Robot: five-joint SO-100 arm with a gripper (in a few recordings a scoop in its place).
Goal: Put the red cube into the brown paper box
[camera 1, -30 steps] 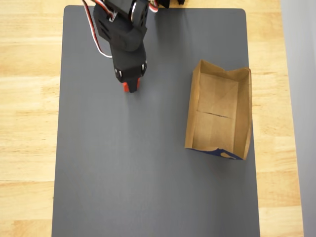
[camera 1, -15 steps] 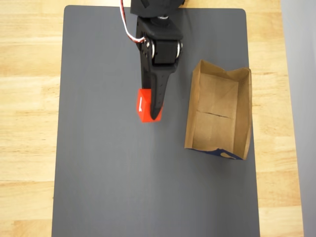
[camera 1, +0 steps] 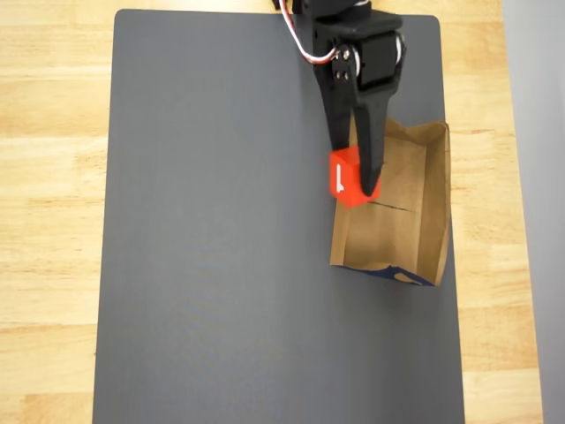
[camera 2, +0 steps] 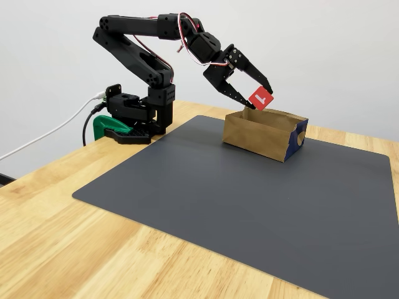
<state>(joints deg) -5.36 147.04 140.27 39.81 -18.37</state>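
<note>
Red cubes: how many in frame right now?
1. The red cube is clamped in the gripper, held in the air over the near wall of the brown paper box in the fixed view. The box floor that shows holds none.

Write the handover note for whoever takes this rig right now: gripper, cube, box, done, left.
Gripper: shut on the red cube, held in the air, the white "1" showing.
Red cube: in the overhead view over the left wall of the brown paper box; in the fixed view above its rim, not inside.
Brown paper box: on the dark mat, nothing in it.
Done: cube picked and carried to the box.
Left: move over the box floor, lower, release.
</note>
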